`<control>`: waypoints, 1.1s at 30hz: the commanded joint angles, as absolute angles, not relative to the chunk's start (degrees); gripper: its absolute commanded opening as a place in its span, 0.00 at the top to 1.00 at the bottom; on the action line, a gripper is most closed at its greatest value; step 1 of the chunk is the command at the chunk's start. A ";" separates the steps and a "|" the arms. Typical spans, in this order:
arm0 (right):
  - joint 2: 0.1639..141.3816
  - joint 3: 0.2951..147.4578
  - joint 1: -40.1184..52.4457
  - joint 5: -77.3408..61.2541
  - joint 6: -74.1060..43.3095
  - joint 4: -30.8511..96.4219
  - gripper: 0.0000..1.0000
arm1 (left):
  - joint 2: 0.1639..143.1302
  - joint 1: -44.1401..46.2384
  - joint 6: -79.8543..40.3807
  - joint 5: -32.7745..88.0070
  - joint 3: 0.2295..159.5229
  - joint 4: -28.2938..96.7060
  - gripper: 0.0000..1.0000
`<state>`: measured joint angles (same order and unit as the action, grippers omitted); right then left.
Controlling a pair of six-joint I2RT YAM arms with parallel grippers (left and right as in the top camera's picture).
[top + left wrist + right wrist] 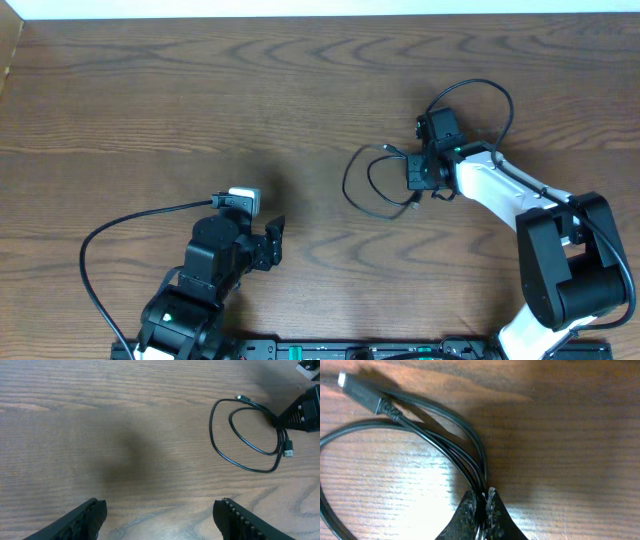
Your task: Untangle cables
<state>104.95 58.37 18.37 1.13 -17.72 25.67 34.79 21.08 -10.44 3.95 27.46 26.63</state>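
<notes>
The black cable (372, 190) lies in loose, overlapping loops on the table (200, 90), right of centre, and the loops spread leftward from the right gripper (413, 178). In the left wrist view one small plug (289, 452) lies at the right side of the loops, just beside that gripper. The other end (240, 397) sits at the far side of the bundle.

The right arm extends from its base at the table's near right corner, up and to the left. Its white link is slanted and its wrist is tipped down, so the gripper meets the right edge of the bundle low over the wood. The arm's own thick wire (490, 100) arcs beyond the wrist, apart from the loops. The left arm is folded near the front edge, left of centre. The left gripper (272, 243) points toward the bundle and is well apart from it.

The bundle lies well away from every table edge. Bare wood runs to the left of the loops and beyond them to the far edge, and bare wood also lies between the two grippers.

The right fingers (470, 510) are pressed almost together. They pinch several black strands that converge in the narrow gap between them. In the right wrist view a plug lies at upper left, and I cannot tell which of the two it is. The left fingers (85, 520) are spread wide, with only wood between them, and they touch nothing.
</notes>
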 commanded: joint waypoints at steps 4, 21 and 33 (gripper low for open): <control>103.68 56.55 18.79 -1.67 -17.56 28.01 0.99 | 34.74 20.86 -9.67 4.40 27.99 26.59 0.26; 73.08 58.94 16.40 -16.69 -14.28 32.60 0.99 | 34.83 20.86 -17.65 33.04 27.99 16.95 0.19; 65.91 58.94 16.16 -23.88 -14.04 34.04 0.99 | 45.34 20.86 -19.25 49.30 27.97 -0.64 0.16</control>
